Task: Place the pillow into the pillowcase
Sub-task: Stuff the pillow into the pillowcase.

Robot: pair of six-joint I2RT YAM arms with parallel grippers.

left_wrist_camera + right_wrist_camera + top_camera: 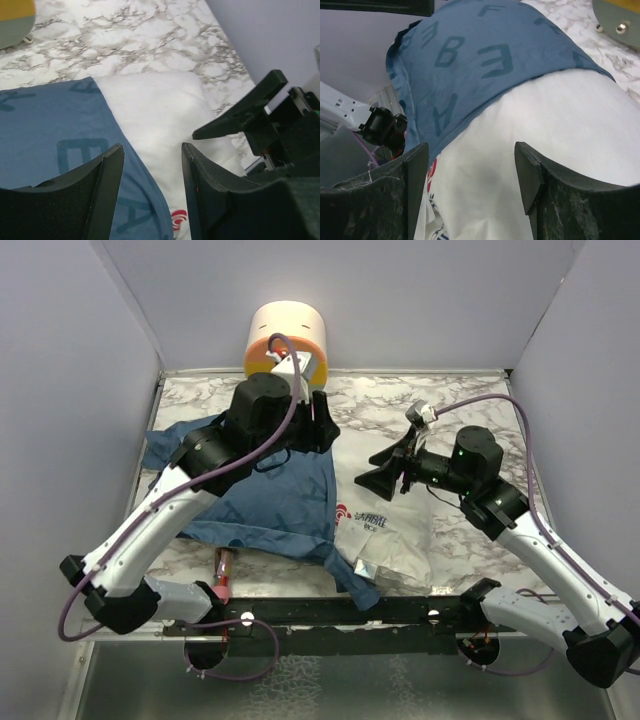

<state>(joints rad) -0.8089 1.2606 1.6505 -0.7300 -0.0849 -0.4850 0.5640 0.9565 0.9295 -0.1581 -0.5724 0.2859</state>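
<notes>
The blue lettered pillowcase (270, 502) lies on the marble table, left of centre. Out of its right side sticks the white pillow (395, 540), its printed label end toward the near edge. My left gripper (322, 432) hovers open over the case's far right corner; in the left wrist view its jaws (152, 172) stand apart above the pillowcase hem (75, 150) and the bare pillow (160, 110), holding nothing. My right gripper (385, 477) is open above the pillow (545, 125), beside the pillowcase (470, 55), with nothing between its fingers (470, 172).
A cream-and-orange cylinder (288, 340) stands at the table's far edge, behind the left wrist. Grey walls close in on the left, right and back. A black rail (330, 612) runs along the near edge, with a small reddish object (222, 575) beside it.
</notes>
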